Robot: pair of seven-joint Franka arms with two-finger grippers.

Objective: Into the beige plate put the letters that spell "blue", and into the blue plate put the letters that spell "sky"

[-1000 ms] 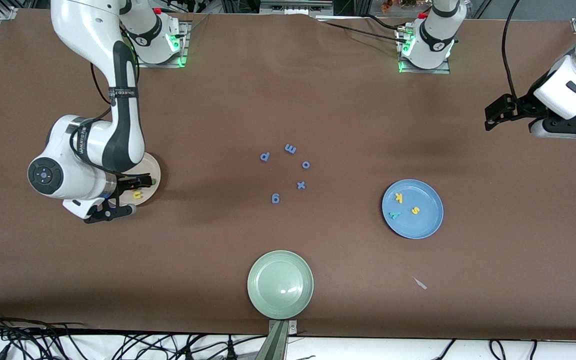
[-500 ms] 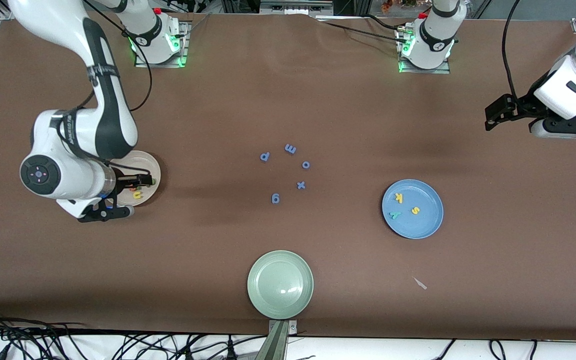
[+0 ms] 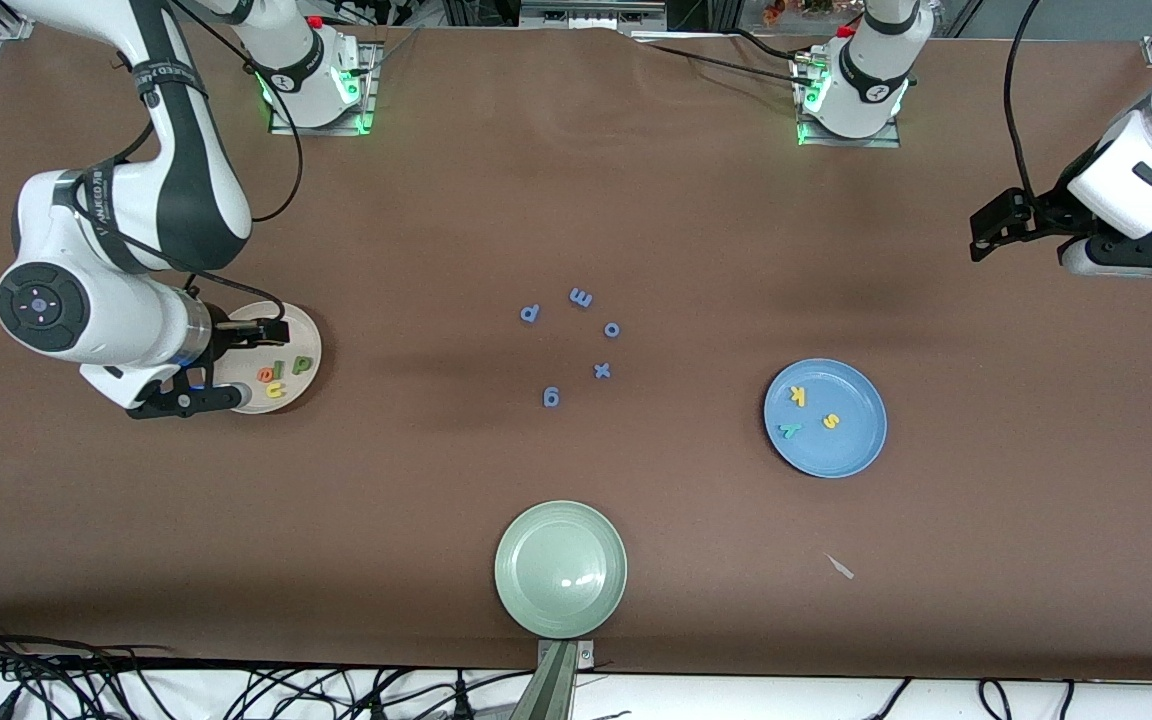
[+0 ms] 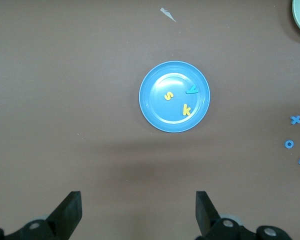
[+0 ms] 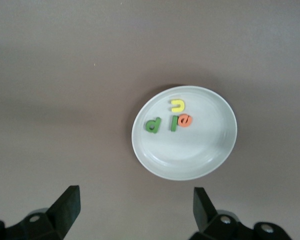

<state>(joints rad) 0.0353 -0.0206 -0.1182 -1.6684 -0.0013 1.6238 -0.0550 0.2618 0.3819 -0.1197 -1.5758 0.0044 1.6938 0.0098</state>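
All 4 "blue" letters (image 5: 170, 119) lie in the beige plate (image 3: 308, 338). The right gripper (image 3: 226, 365), empty and spread wide at the frame's left, should be lifted straight, no rim brushed. The left gripper (image 4: 138, 212) waits open, upper right.

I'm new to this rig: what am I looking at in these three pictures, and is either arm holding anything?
Two robot arms stand at a brown table. The wide picture looks down from across the table; the other two come from cameras on each wrist. The right gripper hangs over the beige plate, fingers open and empty; in the plate lie the b, l, u and e. The left gripper waits, open and empty, at its end of the table. The blue plate holds s, k, y. Five blue letters and a pale green plate lie apart.
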